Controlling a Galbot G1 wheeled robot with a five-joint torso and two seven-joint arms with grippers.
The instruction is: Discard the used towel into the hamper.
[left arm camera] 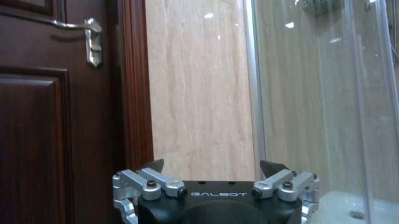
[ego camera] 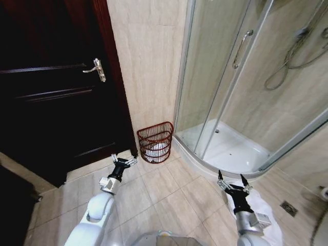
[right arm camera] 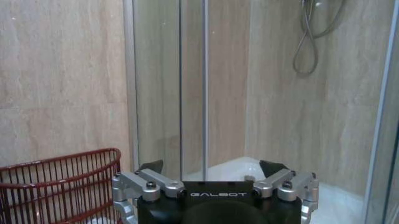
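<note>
The hamper (ego camera: 155, 141), a reddish-brown wire basket, stands on the tiled floor against the wall, between the dark door and the shower. Something white (ego camera: 157, 149) lies in its bottom. A crumpled white cloth (ego camera: 267, 214), seemingly the towel, lies on the floor at the lower right, partly under my right arm. My left gripper (ego camera: 124, 160) hovers open and empty just left of the hamper, near the door's foot. My right gripper (ego camera: 232, 179) is open and empty beside the shower tray's rim. The right wrist view shows that gripper (right arm camera: 212, 164) with the hamper (right arm camera: 59, 186) beyond it; the left gripper (left arm camera: 212, 164) faces the wall.
A dark wooden door (ego camera: 51, 102) with a metal handle (ego camera: 97, 69) fills the left. The glass shower enclosure (ego camera: 241, 77) with its raised white tray (ego camera: 230, 151) takes the right. A floor drain (ego camera: 288, 207) sits at the far right. Beige tiles lie between the arms.
</note>
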